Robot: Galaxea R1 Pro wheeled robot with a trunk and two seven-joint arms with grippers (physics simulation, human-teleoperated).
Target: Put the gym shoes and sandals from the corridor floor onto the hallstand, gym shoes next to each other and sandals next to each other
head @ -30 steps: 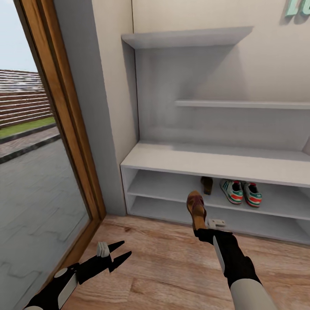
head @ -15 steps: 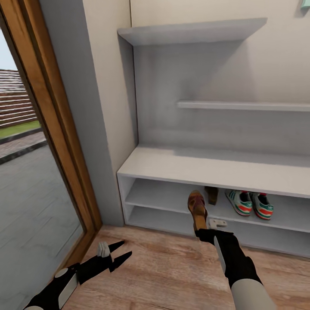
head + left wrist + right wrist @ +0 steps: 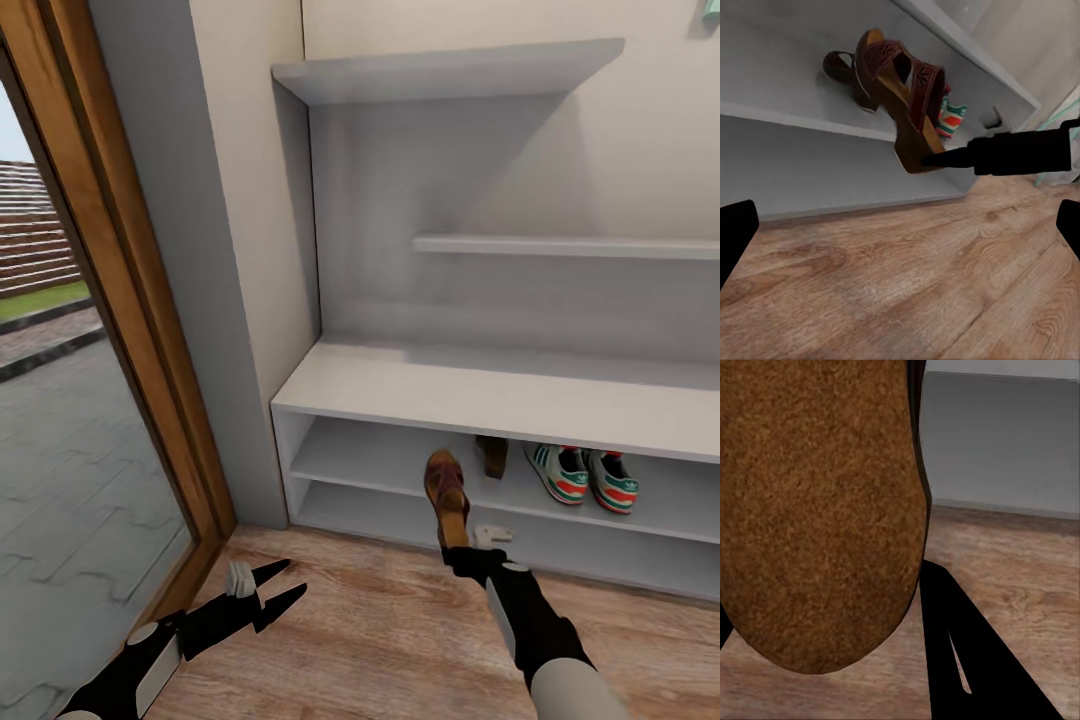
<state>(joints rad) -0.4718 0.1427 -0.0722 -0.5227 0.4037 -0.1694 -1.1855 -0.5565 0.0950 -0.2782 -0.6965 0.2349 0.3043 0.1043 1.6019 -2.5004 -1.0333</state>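
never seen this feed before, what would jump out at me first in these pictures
Probably the dark brown leather sandal with a tan footbed, held up by its heel in the right gripper in front of the pale grey-white shoe rack. Next, the white sneakers with green stripes sit side by side on its upper low shelf, beside another brown sandal.

light: even, bright, daylight from glass door | shadows: soft under shelves | right wrist close-up blurry
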